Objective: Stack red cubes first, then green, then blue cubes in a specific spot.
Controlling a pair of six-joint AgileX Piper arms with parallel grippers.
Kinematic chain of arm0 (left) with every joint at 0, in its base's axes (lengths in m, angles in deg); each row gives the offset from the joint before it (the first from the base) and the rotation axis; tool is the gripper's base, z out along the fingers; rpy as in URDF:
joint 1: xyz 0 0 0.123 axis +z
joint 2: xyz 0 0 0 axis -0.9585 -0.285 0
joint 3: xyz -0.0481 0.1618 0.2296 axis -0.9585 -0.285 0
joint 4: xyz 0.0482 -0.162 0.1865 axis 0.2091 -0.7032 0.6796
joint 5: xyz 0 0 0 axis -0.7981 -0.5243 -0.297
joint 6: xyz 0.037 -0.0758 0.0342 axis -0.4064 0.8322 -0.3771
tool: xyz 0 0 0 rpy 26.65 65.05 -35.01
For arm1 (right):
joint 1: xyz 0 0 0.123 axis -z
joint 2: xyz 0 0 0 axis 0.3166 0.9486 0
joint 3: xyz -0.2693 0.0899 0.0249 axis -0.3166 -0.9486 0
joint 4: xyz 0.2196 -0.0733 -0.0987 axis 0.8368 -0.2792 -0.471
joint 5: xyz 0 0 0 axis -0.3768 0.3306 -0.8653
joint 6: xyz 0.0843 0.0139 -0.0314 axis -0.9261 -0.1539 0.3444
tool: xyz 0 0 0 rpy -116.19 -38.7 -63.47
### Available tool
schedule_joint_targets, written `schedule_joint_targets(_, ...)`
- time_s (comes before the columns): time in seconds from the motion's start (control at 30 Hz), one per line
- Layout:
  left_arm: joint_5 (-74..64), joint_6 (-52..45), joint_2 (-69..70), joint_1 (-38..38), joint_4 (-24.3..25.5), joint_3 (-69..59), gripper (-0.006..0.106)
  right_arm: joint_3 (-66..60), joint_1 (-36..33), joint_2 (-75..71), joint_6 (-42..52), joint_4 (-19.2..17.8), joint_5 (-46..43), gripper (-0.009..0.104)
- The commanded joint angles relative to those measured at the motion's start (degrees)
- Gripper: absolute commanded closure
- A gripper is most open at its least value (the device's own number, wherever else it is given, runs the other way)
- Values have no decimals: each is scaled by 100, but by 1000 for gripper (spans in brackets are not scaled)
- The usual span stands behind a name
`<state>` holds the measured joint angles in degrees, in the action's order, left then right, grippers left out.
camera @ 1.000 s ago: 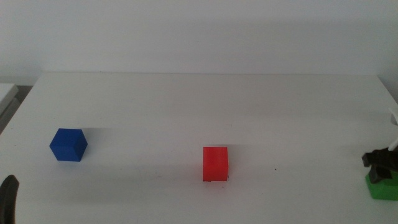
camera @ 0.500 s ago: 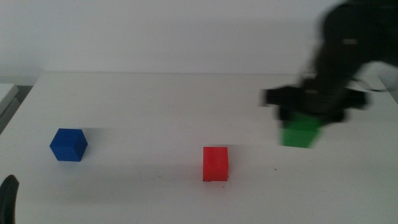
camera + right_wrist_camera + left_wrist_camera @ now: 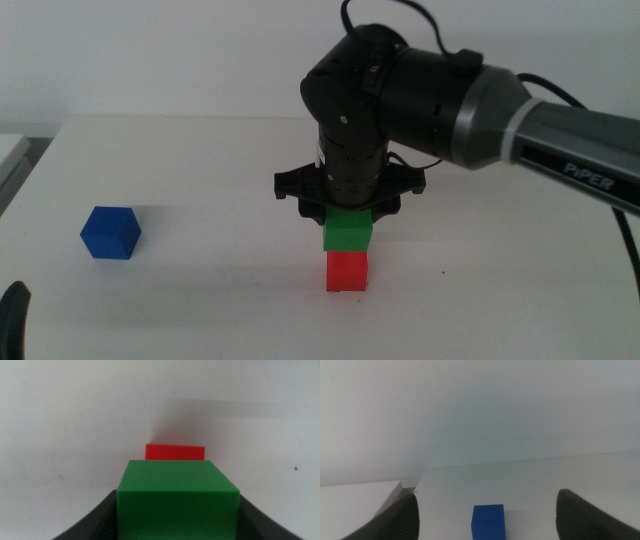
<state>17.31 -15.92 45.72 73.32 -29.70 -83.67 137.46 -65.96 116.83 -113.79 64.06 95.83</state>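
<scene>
middle view: the right gripper (image 3: 349, 206) is positioned over the centre of the white table (image 3: 200, 160), its two dark jaws closed against the sides of the small matte bright-green cube (image 3: 348, 230). the green cube is held directly above the small matte bright-red cube (image 3: 347, 271), which rests on the tabletop; whether the two cubes touch cannot be determined. in the right wrist view the green cube (image 3: 177, 505) is seen clamped between the jaws, with the red cube (image 3: 175, 452) partly visible beyond it. the small matte deep-blue cube (image 3: 110, 233) sits well apart, toward the table's left side. the left gripper (image 3: 12, 318) is seen at the lower left edge; in the left wrist view its jaws are spread wide, nothing between them, with the blue cube (image 3: 489, 521) lying ahead.
</scene>
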Motion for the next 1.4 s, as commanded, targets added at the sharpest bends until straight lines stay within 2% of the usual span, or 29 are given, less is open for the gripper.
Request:
schedule_joint_targets(0.0, 71, -5, 17, -41, -3, -3, 7, 74, -6, 54, -69, -169, 73, 97)
schedule_joint_targets(0.27, 71, -5, 17, -41, -3, -3, 7, 74, 6, 280, -69, -387, 73, 97)
schedule_joint_targets(0.93, 71, -16, 17, -41, -3, -3, 7, 74, 18, 591, -136, -163, 73, 97)
schedule_joint_targets(1.37, 71, -6, 17, -41, -3, -3, 7, 74, 18, 590, -395, -330, 73, 97)
